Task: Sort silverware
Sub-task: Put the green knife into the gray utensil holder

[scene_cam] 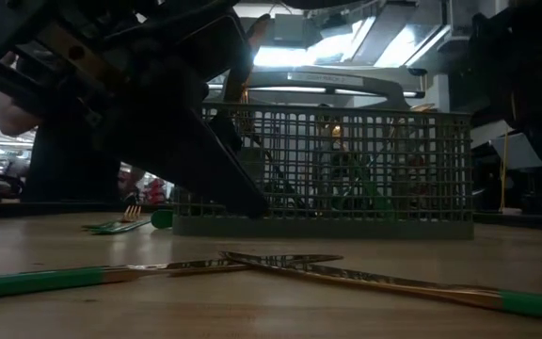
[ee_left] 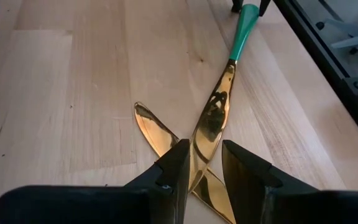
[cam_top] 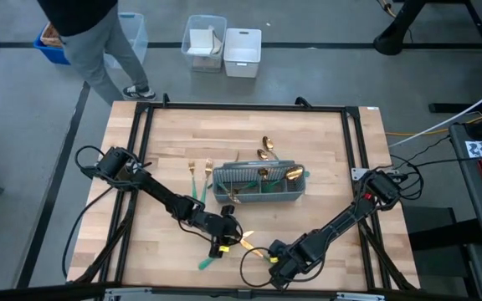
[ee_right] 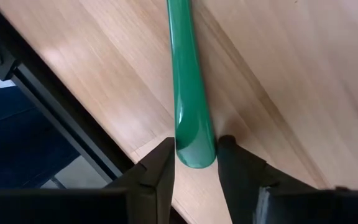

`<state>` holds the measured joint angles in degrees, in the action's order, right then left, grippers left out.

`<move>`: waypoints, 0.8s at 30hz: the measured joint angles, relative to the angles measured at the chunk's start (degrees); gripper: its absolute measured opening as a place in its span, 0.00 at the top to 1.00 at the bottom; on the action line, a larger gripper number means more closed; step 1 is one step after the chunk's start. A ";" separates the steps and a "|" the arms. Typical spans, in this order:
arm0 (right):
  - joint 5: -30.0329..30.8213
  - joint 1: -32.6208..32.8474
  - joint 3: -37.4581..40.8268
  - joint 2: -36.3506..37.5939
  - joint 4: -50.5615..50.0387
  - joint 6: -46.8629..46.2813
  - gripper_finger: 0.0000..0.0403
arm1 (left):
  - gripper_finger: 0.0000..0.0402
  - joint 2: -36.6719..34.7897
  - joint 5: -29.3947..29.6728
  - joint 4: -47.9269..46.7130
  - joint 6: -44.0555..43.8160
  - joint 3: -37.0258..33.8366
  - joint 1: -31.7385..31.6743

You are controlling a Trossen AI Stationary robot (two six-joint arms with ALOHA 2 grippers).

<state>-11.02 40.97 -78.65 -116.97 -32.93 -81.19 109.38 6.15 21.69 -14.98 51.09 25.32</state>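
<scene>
Two gold knives with green handles lie crossed on the table's near part. The upper knife (ee_left: 219,99) runs from my left gripper (ee_left: 205,177) to my right gripper (ee_right: 196,171). My left gripper (cam_top: 227,240) is open, its fingers on either side of that knife's blade tip; I cannot tell whether they touch it. The other knife (ee_left: 151,127) passes under it, with its handle (cam_top: 207,261) near the front edge. My right gripper (cam_top: 273,259) is shut on the upper knife's handle. The grey mesh caddy (cam_top: 258,186) stands mid-table with some silverware in it. My right gripper pinches the free end of the knife's green handle (ee_right: 194,146) between its two fingers, one on each side. The fingers come from above, slanting down, and lie across the handle. The knife lies flat on the table (scene_cam: 534,303).
Two forks (cam_top: 199,174) lie left of the caddy and spoons (cam_top: 266,150) behind it. The table's black frame rail (ee_right: 55,106) runs close to the held handle's end. A person (cam_top: 90,42) stands beyond the far left corner, near white bins (cam_top: 224,48) on the floor.
</scene>
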 joint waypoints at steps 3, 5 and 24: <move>0.72 0.02 -0.02 -0.31 0.30 -0.02 0.71 | 0.79 0.00 0.00 0.00 0.16 0.00 0.02; 0.94 0.04 -0.12 -0.75 0.32 -0.03 0.71 | 0.79 0.00 0.02 -0.02 0.10 0.00 0.02; 2.42 -0.55 -0.06 -2.19 1.42 -9.76 0.71 | 0.79 -0.04 0.44 0.44 -1.80 0.00 0.00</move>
<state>-8.60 40.42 -78.71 -119.15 -31.50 -90.95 109.34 6.59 22.13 -16.78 51.09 25.32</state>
